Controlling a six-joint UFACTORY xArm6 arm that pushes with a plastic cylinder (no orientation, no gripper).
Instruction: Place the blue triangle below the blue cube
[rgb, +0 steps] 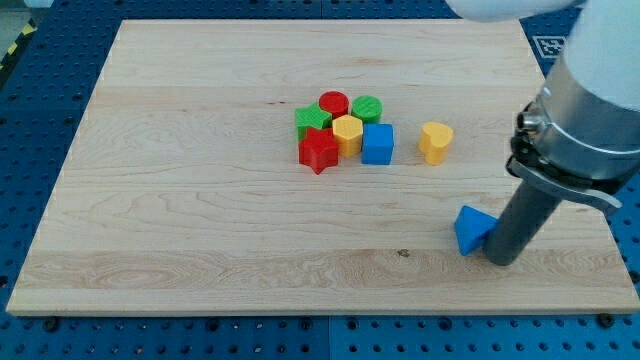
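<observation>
Now my tip (503, 258) touches the blue triangle's (471, 228) right side.

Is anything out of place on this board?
Only the blue triangle: it lies alone near the view's bottom right, against my tip, far from the cluster around the blue cube. Nothing is damaged.

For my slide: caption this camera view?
My tip touches the blue triangle, lower right of the blue cube.
</observation>
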